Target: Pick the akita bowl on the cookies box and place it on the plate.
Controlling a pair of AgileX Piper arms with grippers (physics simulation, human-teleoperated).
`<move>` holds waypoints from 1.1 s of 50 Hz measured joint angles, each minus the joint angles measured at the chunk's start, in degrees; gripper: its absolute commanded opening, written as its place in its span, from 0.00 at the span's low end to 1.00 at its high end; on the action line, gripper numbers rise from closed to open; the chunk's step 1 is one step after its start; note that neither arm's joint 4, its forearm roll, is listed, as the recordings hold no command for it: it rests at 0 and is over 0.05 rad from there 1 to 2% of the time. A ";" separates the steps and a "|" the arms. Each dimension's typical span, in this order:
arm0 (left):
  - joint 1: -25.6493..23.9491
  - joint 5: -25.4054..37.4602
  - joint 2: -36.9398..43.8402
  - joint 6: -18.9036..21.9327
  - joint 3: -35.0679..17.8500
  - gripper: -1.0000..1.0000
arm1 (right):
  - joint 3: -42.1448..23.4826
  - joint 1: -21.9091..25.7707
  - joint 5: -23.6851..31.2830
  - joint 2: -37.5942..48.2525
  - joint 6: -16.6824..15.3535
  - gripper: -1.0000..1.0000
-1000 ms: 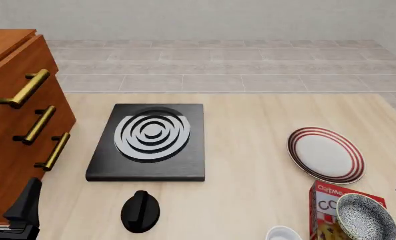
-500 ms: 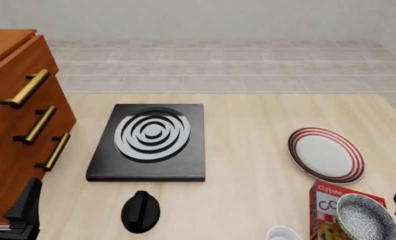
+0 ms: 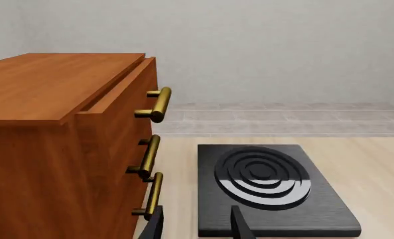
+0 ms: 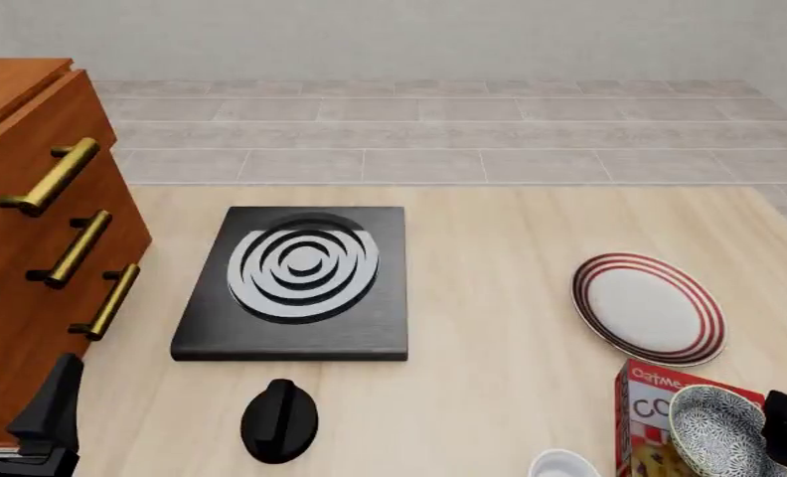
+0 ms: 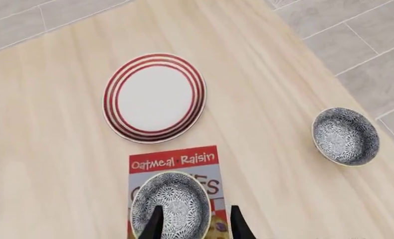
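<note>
Akita bowl sits on the cookies box; plate at box's 12 o'clock. Second speckled bowl lies apart. Right gripper spread above bowl; left gripper parted, empty.

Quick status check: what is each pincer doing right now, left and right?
Left pincer: open, holding nothing, near the black burner plate.
Right pincer: open, holding nothing, above the akita bowl on the cookies box.
</note>
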 measured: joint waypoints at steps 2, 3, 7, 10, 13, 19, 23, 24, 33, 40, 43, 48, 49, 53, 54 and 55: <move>0.00 0.00 0.00 0.00 0.00 1.00 | 0.50 -0.08 -0.41 0.14 0.01 1.00; 0.00 0.00 0.00 0.00 0.00 1.00 | 0.75 -0.13 -0.64 0.23 0.02 1.00; 0.00 0.00 0.00 0.00 0.00 1.00 | 1.77 -0.27 -1.58 0.63 0.05 1.00; 0.00 0.00 0.00 0.00 0.00 1.00 | 2.41 -0.31 -2.24 0.94 0.08 1.00; 0.00 0.00 0.00 0.00 0.00 1.00 | 2.96 -0.29 -2.85 1.27 0.08 1.00; 0.00 0.00 0.00 0.00 0.00 1.00 | 3.95 -0.20 -4.03 1.92 0.03 1.00; 0.00 0.00 0.00 0.00 0.00 1.00 | 4.61 -0.07 -4.97 2.49 0.00 1.00; 0.00 0.00 0.00 0.00 0.00 1.00 | 4.79 -0.02 -5.24 2.66 -0.01 1.00; 0.00 0.00 0.00 0.00 0.00 1.00 | 6.17 0.45 -7.60 4.38 -0.07 1.00; 0.00 0.00 0.00 0.00 0.00 1.00 | 7.04 0.70 -9.27 5.74 -0.07 1.00; 0.00 0.00 0.00 0.00 0.00 1.00 | 7.50 0.83 -10.09 6.38 -0.05 1.00; 0.00 0.00 0.00 0.00 0.00 1.00 | 8.26 0.95 -11.54 7.51 -0.09 1.00; 0.00 0.00 0.00 0.00 0.00 1.00 | 8.43 0.97 -11.85 7.75 -0.11 1.00; 0.00 0.00 0.00 0.00 0.00 1.00 | 9.03 1.04 -12.95 8.59 -0.13 1.00; 0.00 0.00 0.00 0.00 0.00 1.00 | 9.16 1.05 -13.21 8.78 -0.14 1.00; 0.00 0.00 0.00 0.00 0.00 1.00 | 9.30 1.06 -13.47 8.98 -0.14 1.00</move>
